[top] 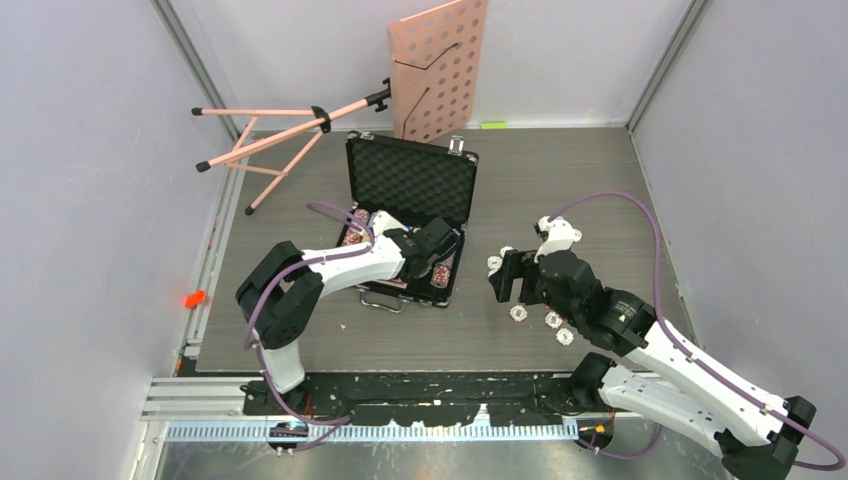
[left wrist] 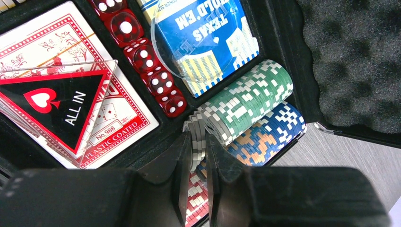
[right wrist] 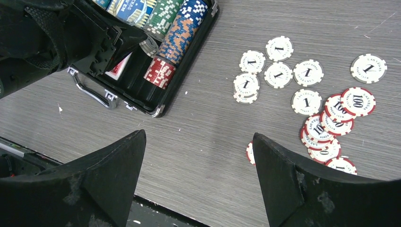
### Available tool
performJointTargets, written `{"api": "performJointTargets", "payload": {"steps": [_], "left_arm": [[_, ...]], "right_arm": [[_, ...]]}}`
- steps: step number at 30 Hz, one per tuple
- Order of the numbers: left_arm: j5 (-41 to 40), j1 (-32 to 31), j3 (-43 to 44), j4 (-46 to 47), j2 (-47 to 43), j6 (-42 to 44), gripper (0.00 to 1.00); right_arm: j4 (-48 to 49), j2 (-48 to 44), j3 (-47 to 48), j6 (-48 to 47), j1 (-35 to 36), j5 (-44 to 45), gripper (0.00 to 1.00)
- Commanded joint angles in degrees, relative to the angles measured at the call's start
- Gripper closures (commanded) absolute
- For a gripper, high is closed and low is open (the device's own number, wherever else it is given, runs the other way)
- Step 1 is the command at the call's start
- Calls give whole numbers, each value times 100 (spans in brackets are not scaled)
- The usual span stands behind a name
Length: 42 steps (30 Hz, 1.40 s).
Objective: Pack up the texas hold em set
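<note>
The black case [top: 410,180] of the texas hold em set lies open, its foam-lined lid [left wrist: 359,61] raised. Its tray holds a red card deck [left wrist: 120,111], a blue deck [left wrist: 213,33], a line of red dice [left wrist: 151,61], and green [left wrist: 250,97], blue-and-orange [left wrist: 269,132] and red [left wrist: 196,198] chip rows. My left gripper [left wrist: 199,139] reaches into the tray [top: 438,262] and is shut on a few white chips [left wrist: 198,142] at the end of the green row. Over the loose chips right of the case, my right gripper [right wrist: 198,135] [top: 508,275] stands open and holds nothing.
Loose white chips [right wrist: 279,71] and red-rimmed chips [right wrist: 331,123] lie scattered on the table right of the case [right wrist: 156,90]. A clear "ALL IN" triangle [left wrist: 61,104] rests on the red deck. The pink music stand [top: 440,65] lies behind the case.
</note>
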Motion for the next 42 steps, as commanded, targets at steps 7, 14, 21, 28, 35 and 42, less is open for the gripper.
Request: {"api": "performJointTargets", "payload": {"steps": [7,14,21,28,35,42], "left_arm": [[-19,33,68,300,-310,-54,75],[-71,33,30,297,-399,-22,76],[-117,33,-25,253,-553,153,75],[-421,54,-167,138,-1227,1636,60],[1706,407,-1311,1979,-2315,5401,56],[3298,701,-1636,2185,-2118,6518,73]], "right_arm": [[116,89,106,52,-15,-56,11],[121,125,110,47,-20,-110,11],[119,152,114,54,-20,-104,11],[-143,350,220,220,-20,183,11],[-610,791,390,635,-20,638,11],[-651,824,419,747,-29,786,11]]}}
